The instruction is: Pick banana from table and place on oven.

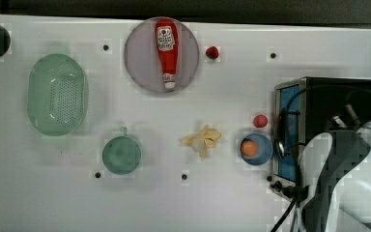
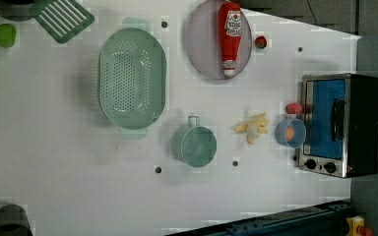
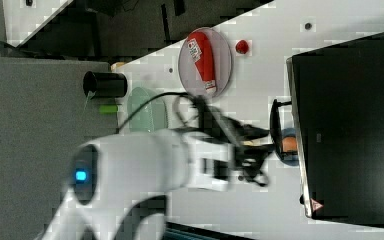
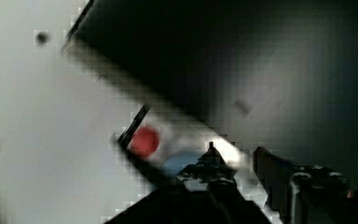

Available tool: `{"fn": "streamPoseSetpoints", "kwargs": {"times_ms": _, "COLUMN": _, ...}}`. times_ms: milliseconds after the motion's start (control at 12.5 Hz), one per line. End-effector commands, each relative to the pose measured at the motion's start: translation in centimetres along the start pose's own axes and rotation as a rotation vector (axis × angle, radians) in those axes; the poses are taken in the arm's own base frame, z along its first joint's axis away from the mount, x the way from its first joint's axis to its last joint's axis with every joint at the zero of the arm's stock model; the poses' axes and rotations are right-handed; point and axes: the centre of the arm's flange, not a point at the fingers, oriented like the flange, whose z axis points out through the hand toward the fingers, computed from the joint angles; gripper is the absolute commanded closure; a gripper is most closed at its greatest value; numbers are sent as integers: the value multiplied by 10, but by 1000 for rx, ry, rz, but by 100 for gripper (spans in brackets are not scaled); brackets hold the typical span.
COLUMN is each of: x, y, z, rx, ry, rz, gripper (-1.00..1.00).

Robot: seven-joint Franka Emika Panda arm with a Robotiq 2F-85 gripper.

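Observation:
The pale yellow banana [image 1: 203, 139] lies on the white table [image 1: 183, 96], between the green cup and the blue bowl, and nothing touches it. It also shows in the left view as a banana [image 2: 252, 129] just left of the bowl. The oven [image 1: 328, 104] stands at the top view's right, its black top bare [image 3: 350, 125]. My gripper [image 4: 237, 154] hovers over the oven's front edge near the bowl. Its dark fingers [image 4: 270, 170] stand apart, open, with nothing between them. My white arm [image 1: 348, 183] reaches in over the oven's near part.
A blue bowl [image 1: 265, 145] holding an orange ball [image 1: 249, 149] and a red ball [image 1: 260, 121] sit against the oven's door. A green cup [image 1: 121, 154], a green colander [image 1: 57, 94], a plate [image 1: 140, 53] with a ketchup bottle [image 1: 166, 50], and a strawberry [image 1: 212, 52] lie further off.

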Motion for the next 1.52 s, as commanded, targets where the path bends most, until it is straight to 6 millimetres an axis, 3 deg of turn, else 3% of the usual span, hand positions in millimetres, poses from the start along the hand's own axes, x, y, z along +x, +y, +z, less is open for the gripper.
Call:
{"fn": "streamPoseSetpoints", "kwargs": {"times_ms": 80, "x": 15, "y": 12, "z": 7, "rx": -42, "ry": 39, "rz": -129, "gripper": 49}}
{"fn": "streamPoseSetpoints", "kwargs": {"times_ms": 240, "x": 26, "y": 19, "z": 20, "rx": -73, "ry": 34, "rz": -113, "gripper": 49}}
{"fn": "streamPoseSetpoints", "kwargs": {"times_ms": 640, "x": 27, "y": 14, "z": 25, "rx": -82, "ry": 32, "rz": -123, "gripper": 43}}
{"fn": "streamPoseSetpoints", "kwargs": {"times_ms": 1120, "x": 22, "y": 6, "z": 26, "rx": -85, "ry": 17, "rz": -140, "gripper": -89}}
{"fn": "streamPoseSetpoints", "kwargs": {"times_ms": 1200, "x": 20, "y": 3, "z": 24, "rx": -84, "ry": 15, "rz": -146, "gripper": -100}}
{"fn": "streamPoseSetpoints", "kwargs": {"times_ms": 1360, "x": 6, "y": -28, "z": 4, "rx": -62, "ry": 16, "rz": -203, "gripper": -100}}
{"fn": "streamPoseSetpoints", "kwargs": {"times_ms": 1520, "x": -36, "y": -81, "z": -30, "rx": -30, "ry": -35, "rz": -312, "gripper": -100}}
